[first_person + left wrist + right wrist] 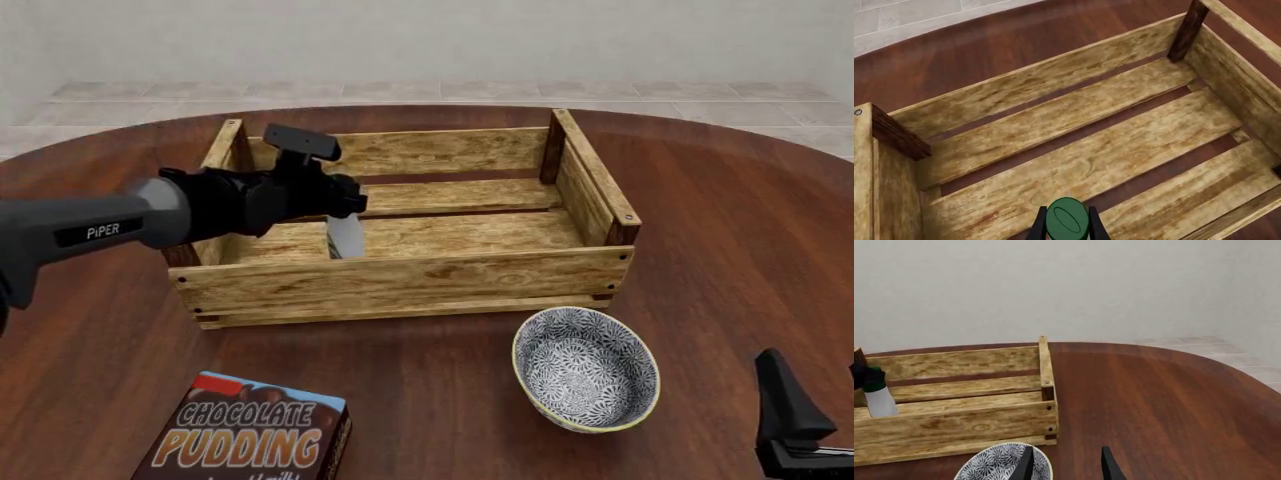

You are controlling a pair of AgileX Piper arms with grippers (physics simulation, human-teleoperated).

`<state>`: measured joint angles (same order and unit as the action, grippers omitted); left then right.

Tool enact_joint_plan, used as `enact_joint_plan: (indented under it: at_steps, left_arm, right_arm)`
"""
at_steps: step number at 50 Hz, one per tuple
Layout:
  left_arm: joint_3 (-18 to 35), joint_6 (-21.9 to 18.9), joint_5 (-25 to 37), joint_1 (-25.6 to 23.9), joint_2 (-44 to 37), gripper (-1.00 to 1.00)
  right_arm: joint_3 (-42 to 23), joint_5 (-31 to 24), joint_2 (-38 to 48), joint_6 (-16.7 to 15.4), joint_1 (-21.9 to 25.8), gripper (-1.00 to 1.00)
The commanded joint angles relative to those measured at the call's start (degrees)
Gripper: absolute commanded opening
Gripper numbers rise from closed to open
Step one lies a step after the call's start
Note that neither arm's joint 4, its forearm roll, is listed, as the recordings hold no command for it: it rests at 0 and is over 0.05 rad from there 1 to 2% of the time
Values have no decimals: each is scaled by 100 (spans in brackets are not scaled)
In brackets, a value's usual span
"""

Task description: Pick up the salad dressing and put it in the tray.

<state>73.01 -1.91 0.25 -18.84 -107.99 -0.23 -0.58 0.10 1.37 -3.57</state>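
Observation:
The salad dressing (344, 236) is a slim white bottle with a dark green cap (1067, 218). It stands upright inside the tray (400, 278), near its left end, with my left gripper (336, 200) shut on its neck. In the left wrist view the cap sits between my two dark fingers (1039, 226), above the tray's floor slats (1074, 150). The right wrist view shows the bottle (881, 401) behind the tray's front wall (954, 426). I cannot tell whether its base touches the floor. My right gripper (1066, 467) is open and holds nothing, low at the front right (790, 420).
A round blue-patterned bowl (585, 368) sits just in front of the tray's right end, close to my right gripper. It also appears in the right wrist view as the bowl (1004, 466). A brown chocolate pudding box (254, 432) lies at the front left.

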Motion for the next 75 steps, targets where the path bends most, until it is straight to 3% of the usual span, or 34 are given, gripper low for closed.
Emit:
enact_joint_plan:
  at_steps: [1, 75]
  left_arm:
    - [27, -92, -15, 16, 56, 100]
    - [139, -338, 325, -50, 725, 100]
  right_arm:
    - [3, 4, -1, 4, -1, 100]
    - [-5, -13, 1, -63, 27, 100]
